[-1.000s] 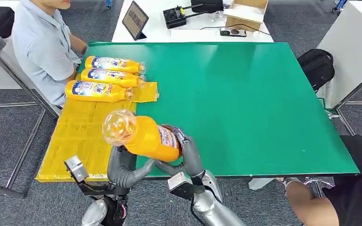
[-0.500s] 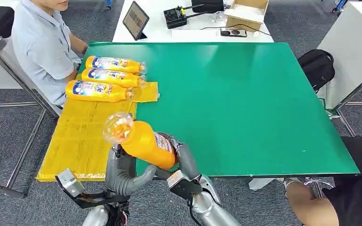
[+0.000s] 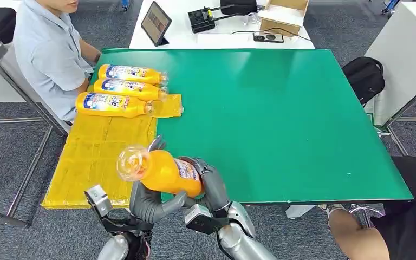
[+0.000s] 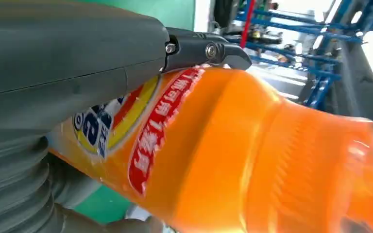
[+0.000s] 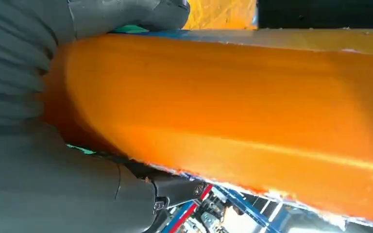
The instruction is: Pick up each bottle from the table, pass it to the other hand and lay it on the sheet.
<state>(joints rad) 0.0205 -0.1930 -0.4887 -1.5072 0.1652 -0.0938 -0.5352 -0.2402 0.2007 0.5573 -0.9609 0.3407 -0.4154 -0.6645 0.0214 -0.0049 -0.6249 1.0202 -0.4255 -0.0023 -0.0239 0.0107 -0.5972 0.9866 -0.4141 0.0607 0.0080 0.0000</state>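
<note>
An orange bottle (image 3: 165, 172) with a clear rounded cap lies tilted in the air over the front edge of the green table (image 3: 281, 119). My right hand (image 3: 211, 184) grips its labelled end. From below, my left hand (image 3: 146, 197) is open at the orange body, one finger raised beside it. The left wrist view has the left hand (image 4: 68, 53) open at the bottle (image 4: 252, 160). The right wrist view has the right hand (image 5: 39, 179) around the bottle (image 5: 252, 111). Three more orange bottles (image 3: 119, 89) lie side by side at the far end of the yellow sheet (image 3: 97, 157).
A person in a light blue shirt (image 3: 49, 54) sits at the table's far left corner, close to the lying bottles. Another person (image 3: 390, 227) is at the lower right. A white table (image 3: 216, 32) with a tablet and a box stands behind. A black backpack (image 3: 364, 76) lies right.
The bottle has come down and nearer to me. My left hand has shifted a little and stayed open by its body, while my right hand has kept its grip.
</note>
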